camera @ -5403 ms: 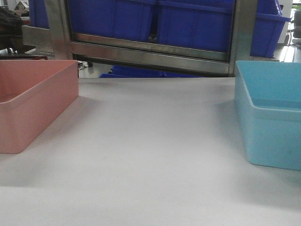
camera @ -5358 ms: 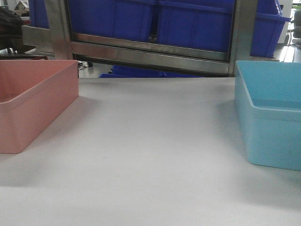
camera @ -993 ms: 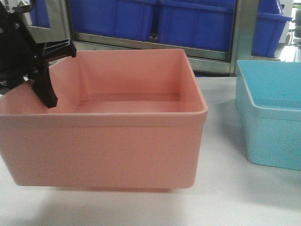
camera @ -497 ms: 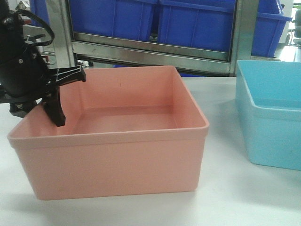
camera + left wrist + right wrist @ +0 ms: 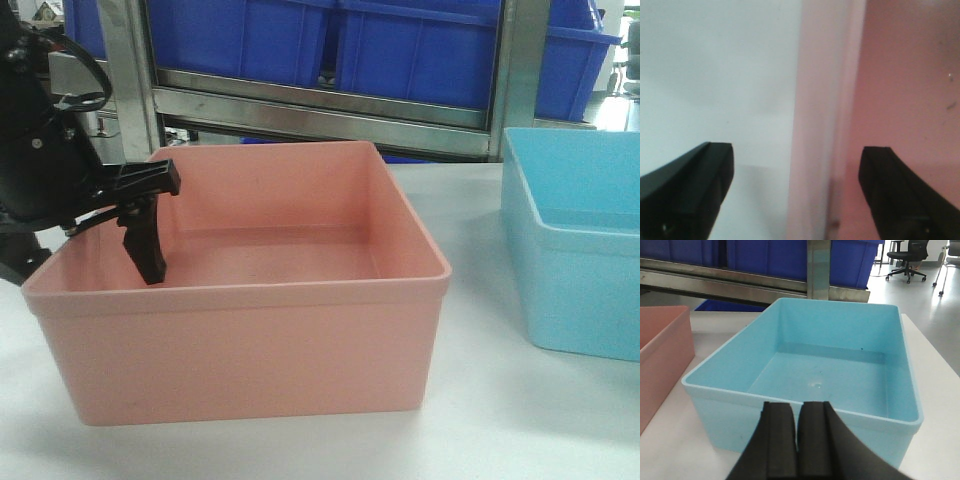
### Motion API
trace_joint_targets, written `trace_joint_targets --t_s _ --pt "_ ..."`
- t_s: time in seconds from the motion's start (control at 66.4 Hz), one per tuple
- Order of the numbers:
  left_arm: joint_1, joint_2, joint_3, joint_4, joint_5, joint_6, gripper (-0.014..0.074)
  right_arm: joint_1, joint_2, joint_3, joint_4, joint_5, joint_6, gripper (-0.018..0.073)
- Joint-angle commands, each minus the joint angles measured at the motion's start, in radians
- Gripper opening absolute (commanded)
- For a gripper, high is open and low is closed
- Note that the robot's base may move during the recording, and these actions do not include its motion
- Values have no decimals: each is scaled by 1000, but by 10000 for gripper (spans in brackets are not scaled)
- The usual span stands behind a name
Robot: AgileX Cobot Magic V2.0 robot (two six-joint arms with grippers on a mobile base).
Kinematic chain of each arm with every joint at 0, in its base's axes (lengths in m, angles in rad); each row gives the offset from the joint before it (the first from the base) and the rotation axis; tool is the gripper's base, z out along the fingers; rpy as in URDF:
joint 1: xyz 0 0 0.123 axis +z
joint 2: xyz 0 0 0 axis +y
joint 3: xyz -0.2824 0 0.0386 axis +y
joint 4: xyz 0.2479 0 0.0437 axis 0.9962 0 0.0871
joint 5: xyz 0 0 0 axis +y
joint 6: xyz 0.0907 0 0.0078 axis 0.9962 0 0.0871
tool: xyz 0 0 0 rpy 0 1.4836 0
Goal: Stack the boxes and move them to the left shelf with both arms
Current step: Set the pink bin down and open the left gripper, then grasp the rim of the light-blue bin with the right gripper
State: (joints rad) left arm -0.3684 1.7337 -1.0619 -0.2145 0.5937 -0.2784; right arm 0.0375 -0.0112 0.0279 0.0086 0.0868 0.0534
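Observation:
The salmon pink box (image 5: 250,340) rests on the white table, left of centre. My left gripper (image 5: 85,270) is open astride its left wall: one black finger (image 5: 150,245) hangs inside, the other is outside. The left wrist view shows that pink wall (image 5: 820,115) running between the gripper's (image 5: 797,152) two fingers with a gap on each side. The light blue box (image 5: 575,260) sits at the right. My right gripper (image 5: 797,407) is shut on nothing, just short of the blue box's (image 5: 805,375) near wall. Whether the steel rack behind is the left shelf, I cannot tell.
A steel rack (image 5: 320,110) with dark blue ribbed bins (image 5: 400,50) stands right behind the table's far edge. A strip of white tabletop (image 5: 480,330) separates the two boxes. The right wrist view shows the pink box's corner (image 5: 662,355) at far left and an office chair (image 5: 907,257) beyond.
The pink box came from the far left to the centre, held up by my left gripper a second ago, then set down. The left fingers now stand apart from its wall. The blue box stayed put.

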Motion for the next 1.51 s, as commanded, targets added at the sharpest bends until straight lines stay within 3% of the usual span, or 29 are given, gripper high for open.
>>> trace_joint_targets --t_s 0.0,0.12,0.271,0.527,0.768,0.948,1.159,1.279,1.43,1.49 --pt "-5 -95 -29 -12 7 41 496 -7 -20 -17 -9 -87 -8 53" --pt "-3 -196 -31 0 47 88 496 -7 -20 -17 -9 -87 -8 53" --pt "-3 -368 -22 76 93 146 464 -7 -20 -17 -9 -87 -8 53" --pt "-3 -753 172 184 68 183 239 -7 -20 -24 -3 -141 -7 55" --pt "-3 -1097 383 261 -67 183 -19 -7 38 -157 -9 -28 -7 55" --pt "-3 -1209 480 264 -153 183 -10 -7 254 -378 -9 62 -7 55" --pt "-3 -1211 489 264 -165 183 -10 -7 597 -706 -9 220 -7 62" --pt "-3 -1211 489 264 -166 183 -10 -7 801 -902 -9 362 -7 185" --pt "-3 -1211 489 264 -171 183 -10 -7 988 -1067 -15 486 -7 523" --pt "-3 -1211 489 262 -174 183 -10 -7 1047 -1114 -33 525 -5 598"
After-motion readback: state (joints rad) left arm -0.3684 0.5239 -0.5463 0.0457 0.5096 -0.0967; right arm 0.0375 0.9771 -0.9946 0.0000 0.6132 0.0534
